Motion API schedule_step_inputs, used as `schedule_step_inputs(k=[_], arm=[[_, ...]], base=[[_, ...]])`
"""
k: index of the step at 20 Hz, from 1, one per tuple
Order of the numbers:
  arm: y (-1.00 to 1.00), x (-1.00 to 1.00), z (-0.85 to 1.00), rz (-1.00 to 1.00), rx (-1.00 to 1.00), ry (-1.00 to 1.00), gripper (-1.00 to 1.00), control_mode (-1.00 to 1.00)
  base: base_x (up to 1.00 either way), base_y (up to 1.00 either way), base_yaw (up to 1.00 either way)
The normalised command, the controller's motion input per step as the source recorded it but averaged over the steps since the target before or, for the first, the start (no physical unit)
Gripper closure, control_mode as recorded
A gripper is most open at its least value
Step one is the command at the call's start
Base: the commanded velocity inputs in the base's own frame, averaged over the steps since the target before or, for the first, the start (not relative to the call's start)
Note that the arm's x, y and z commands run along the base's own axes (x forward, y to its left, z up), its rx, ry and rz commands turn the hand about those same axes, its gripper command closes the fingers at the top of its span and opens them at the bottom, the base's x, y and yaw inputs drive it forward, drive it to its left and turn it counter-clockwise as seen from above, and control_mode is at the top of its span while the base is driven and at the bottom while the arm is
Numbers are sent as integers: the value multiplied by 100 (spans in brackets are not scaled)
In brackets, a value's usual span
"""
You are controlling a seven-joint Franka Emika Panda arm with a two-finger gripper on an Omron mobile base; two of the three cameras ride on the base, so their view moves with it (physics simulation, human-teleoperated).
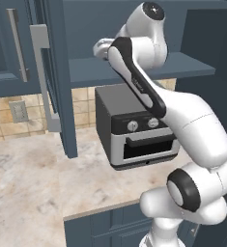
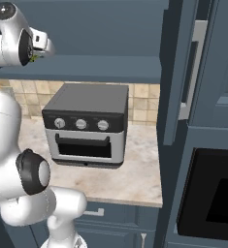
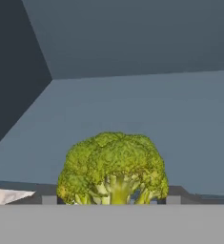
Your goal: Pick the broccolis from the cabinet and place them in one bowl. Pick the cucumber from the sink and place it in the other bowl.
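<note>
My arm reaches up into the open cabinet (image 1: pixel 134 67), above the toaster oven (image 1: pixel 134 130) on the counter (image 1: pixel 33 178). In the hand view one broccoli (image 3: pixel 112 167) sits between my pincer (image 3: pixel 107 200) tips, its florets filling the gap from one tip to the other; my pincer is pinching it. Behind it lie the cabinet's shelf floor and back wall. In the right base view a yellow-green speck shows at my hand (image 2: pixel 34 57), just above the shelf edge
</note>
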Motion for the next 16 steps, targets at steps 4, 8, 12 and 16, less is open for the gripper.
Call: schedule_step_inputs(k=[4,8,12,16], arm=[[-19,-89,0,0,0,-1,100,-100],[-31,-100,-1,0,0,-5,100,-100],[-37,-100,-25,0,0,-7,100,-100],[-39,-100,-42,0,0,-5,100,-100]], base=[[0,0,0],[0,0,0],[0,0,0],[0,0,0]])
